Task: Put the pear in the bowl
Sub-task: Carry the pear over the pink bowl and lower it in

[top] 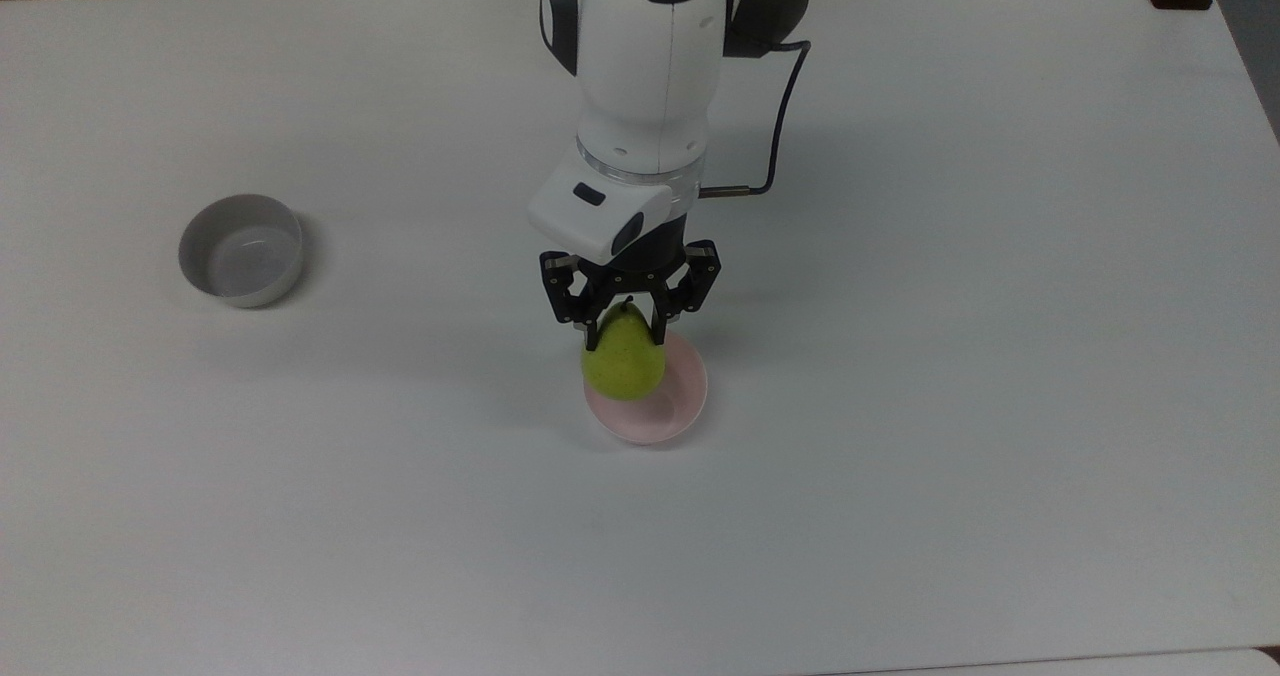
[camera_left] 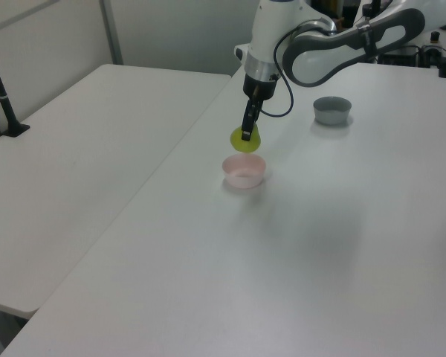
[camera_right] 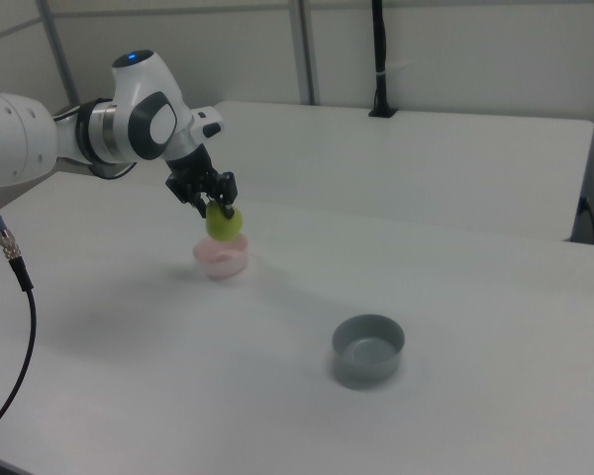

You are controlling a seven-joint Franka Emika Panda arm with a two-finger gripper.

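Matte white counter [top: 950,356], broad and flat. Tool [top: 628,324] clamped on pear's neck. Round glossy pink bowl [top: 680,406]; grey bowl [top: 240,249] well apart. Speckled yellow-green pear [top: 624,361] held aloft just over pink bowl.

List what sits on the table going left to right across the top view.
Grey-white bowl → pear held in the gripper, overlapping the pink bowl's left part, so those two share roughly one place in the order.
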